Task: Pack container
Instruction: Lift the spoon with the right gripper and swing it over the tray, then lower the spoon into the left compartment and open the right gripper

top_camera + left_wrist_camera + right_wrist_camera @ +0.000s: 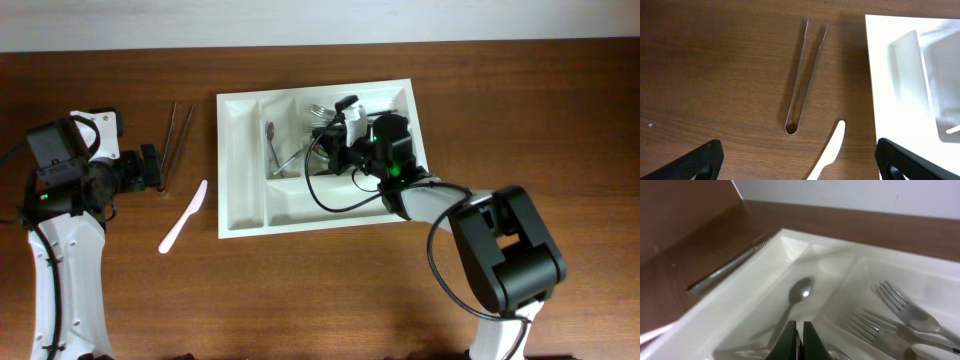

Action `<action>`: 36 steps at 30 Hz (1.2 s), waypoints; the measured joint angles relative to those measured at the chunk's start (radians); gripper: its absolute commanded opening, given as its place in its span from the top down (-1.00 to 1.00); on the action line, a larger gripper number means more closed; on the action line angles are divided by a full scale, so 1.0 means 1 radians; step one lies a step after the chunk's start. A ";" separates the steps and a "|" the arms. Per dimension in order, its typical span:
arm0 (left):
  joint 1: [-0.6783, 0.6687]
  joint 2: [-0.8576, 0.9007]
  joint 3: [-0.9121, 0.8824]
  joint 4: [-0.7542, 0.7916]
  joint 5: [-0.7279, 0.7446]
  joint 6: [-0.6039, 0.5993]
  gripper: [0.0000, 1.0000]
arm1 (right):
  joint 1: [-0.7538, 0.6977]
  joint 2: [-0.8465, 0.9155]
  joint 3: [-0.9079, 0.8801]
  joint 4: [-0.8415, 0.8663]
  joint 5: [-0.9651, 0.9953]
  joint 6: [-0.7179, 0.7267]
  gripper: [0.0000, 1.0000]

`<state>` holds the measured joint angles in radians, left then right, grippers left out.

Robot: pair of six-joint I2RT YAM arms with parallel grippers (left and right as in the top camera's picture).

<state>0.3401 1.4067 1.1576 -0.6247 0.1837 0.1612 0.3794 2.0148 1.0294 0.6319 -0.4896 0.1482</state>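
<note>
Brown wooden counter (300,300): the white container (240,170) lies mid-counter. It is probably light, stiff, slippery plastic; grip it by a rim edge. The left claw (155,170) stands wide open near the tongs (802,80). The right claw (799,337) is closed, apparently empty, inside the container.

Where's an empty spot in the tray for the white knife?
The long slot of the tray nearest the knife is bare, beside the spoon. The front slot looks bare too. The back is crowded: forks and the shut right gripper.
</note>
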 measured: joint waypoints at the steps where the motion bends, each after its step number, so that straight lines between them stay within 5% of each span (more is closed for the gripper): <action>1: 0.000 0.000 0.000 0.000 0.000 0.000 -0.98 | 0.000 0.010 0.013 -0.013 0.000 -0.007 0.92; 8: 0.000 0.000 0.000 0.000 0.000 0.000 -0.98 | 0.014 0.035 0.104 -0.163 0.003 -0.073 0.88; 9: 0.000 0.000 0.000 0.000 0.000 0.000 -0.98 | 0.020 0.035 0.120 -0.194 0.003 -0.079 0.59; 11: 0.000 0.000 0.000 0.000 0.000 0.000 -0.98 | 0.031 0.035 0.151 -0.270 0.002 -0.092 -0.34; 14: 0.000 0.000 0.000 0.000 0.000 0.000 -0.98 | 0.048 0.035 0.220 -0.454 -0.007 -0.103 -0.97; 23: 0.000 0.000 0.000 0.000 0.000 0.000 -0.98 | 0.060 0.036 0.550 -1.003 -0.014 -0.137 -0.97; 30: 0.000 0.000 0.000 0.000 0.000 0.000 -0.98 | 0.050 0.036 0.718 -1.137 0.006 -0.156 -0.97; 31: 0.000 0.000 0.000 0.000 0.000 0.000 -0.98 | 0.046 0.035 0.720 -1.147 0.004 -0.156 -0.65; 34: 0.000 0.000 0.000 0.000 0.000 0.000 -0.98 | 0.026 0.036 0.721 -1.212 0.008 -0.143 -0.52; 36: 0.000 0.000 0.000 0.000 0.000 0.000 -0.98 | 0.003 0.036 0.721 -1.258 0.011 -0.104 -0.24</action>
<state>0.3401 1.4067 1.1576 -0.6247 0.1837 0.1616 0.3824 2.0506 1.7500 -0.6266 -0.4782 0.0444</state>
